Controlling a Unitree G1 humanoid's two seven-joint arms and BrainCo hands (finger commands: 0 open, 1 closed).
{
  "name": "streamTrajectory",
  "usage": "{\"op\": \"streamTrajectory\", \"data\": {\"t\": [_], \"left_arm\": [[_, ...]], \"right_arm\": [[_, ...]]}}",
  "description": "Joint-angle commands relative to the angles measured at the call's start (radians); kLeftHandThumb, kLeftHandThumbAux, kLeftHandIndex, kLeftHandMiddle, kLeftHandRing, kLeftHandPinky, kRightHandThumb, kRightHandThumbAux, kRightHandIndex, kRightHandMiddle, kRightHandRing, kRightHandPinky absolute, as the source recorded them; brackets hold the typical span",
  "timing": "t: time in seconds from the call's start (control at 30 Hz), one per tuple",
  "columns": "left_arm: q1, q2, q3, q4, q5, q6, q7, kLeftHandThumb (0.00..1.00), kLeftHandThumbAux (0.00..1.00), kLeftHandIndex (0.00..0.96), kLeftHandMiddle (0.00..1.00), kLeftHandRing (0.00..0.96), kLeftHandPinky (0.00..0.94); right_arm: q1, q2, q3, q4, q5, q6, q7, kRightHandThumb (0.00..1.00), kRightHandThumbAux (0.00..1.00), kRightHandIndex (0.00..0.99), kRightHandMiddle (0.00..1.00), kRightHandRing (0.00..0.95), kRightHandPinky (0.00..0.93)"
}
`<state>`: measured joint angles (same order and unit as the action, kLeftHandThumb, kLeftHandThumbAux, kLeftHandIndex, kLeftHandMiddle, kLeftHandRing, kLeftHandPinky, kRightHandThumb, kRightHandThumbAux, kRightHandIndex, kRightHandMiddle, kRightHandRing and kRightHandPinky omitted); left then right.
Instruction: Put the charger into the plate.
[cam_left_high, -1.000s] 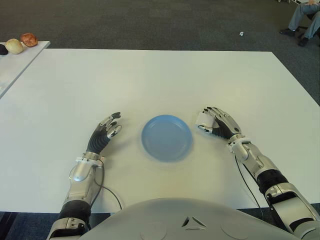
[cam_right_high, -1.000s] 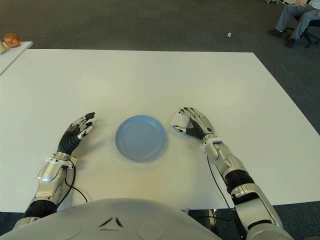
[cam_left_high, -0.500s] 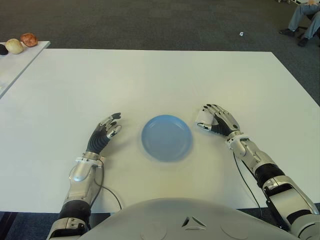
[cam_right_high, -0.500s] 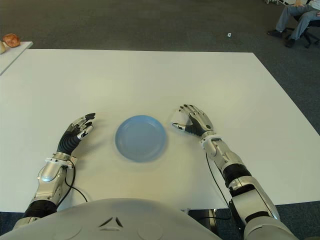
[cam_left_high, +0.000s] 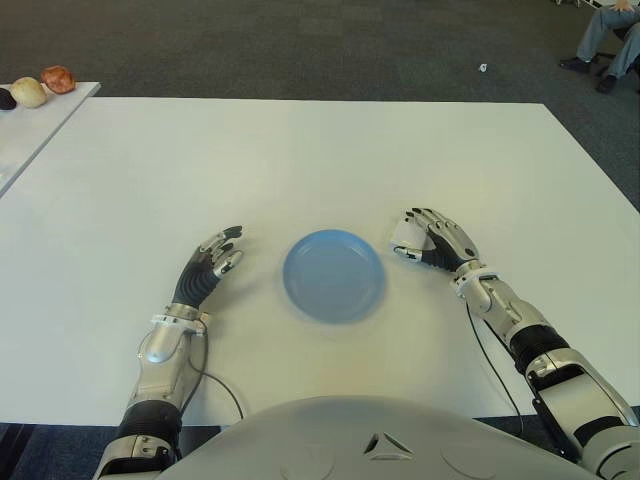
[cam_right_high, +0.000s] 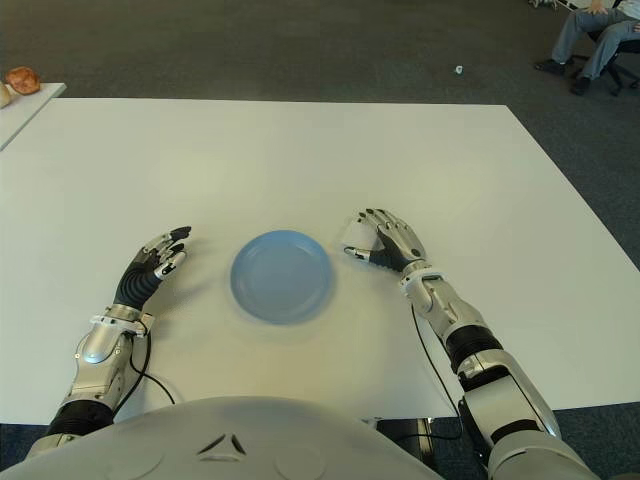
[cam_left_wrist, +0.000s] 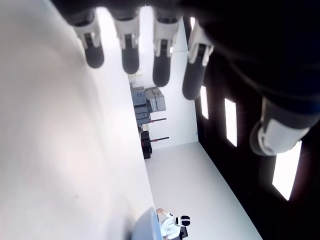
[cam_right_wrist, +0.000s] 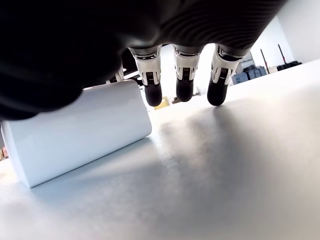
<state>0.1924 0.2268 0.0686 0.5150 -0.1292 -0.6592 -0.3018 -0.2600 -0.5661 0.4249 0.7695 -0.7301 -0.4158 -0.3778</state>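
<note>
Your right hand (cam_left_high: 432, 240) sits right of centre in the head view, just beside the blue plate (cam_left_high: 333, 275), with its fingers (cam_right_wrist: 183, 85) draped loosely over the white charger (cam_right_wrist: 75, 130) but not closed on it. The charger lies on the white worktop (cam_left_high: 300, 160), at the plate's right edge and outside it. Your left hand (cam_left_high: 208, 266) shows left of the plate, fingers spread and holding nothing. A seated person's legs (cam_left_high: 605, 40) appear at upper right.
</note>
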Motion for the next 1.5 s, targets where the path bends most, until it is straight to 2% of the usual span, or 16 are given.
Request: {"op": "streamTrajectory", "data": {"t": [0.03, 0.57, 1.03, 1.5], "left_arm": [[0.1, -0.025, -0.015, 0.083, 0.016, 0.027, -0.017, 0.0, 0.479, 0.27, 0.164, 0.107, 0.08], [0.109, -0.03, -0.014, 0.069, -0.003, 0.018, -0.035, 0.0, 0.49, 0.291, 0.18, 0.122, 0.091], [0.117, -0.032, -0.014, 0.051, -0.009, 0.032, -0.037, 0.0, 0.497, 0.288, 0.18, 0.119, 0.083], [0.119, -0.035, -0.013, 0.049, -0.011, 0.032, -0.035, 0.0, 0.499, 0.303, 0.194, 0.134, 0.105]], "right_arm": [[0.047, 0.004, 0.042, 0.014, -0.038, 0.033, 0.034, 0.253, 0.197, 0.0, 0.0, 0.0, 0.0], [0.082, -0.042, 0.075, -0.066, -0.074, 0.078, 0.091, 0.27, 0.221, 0.0, 0.0, 0.0, 0.0], [0.103, -0.049, 0.106, -0.071, -0.103, 0.098, 0.085, 0.266, 0.183, 0.0, 0.0, 0.0, 0.0], [0.112, -0.052, 0.116, -0.08, -0.098, 0.107, 0.096, 0.277, 0.189, 0.0, 0.0, 0.0, 0.0]]}}
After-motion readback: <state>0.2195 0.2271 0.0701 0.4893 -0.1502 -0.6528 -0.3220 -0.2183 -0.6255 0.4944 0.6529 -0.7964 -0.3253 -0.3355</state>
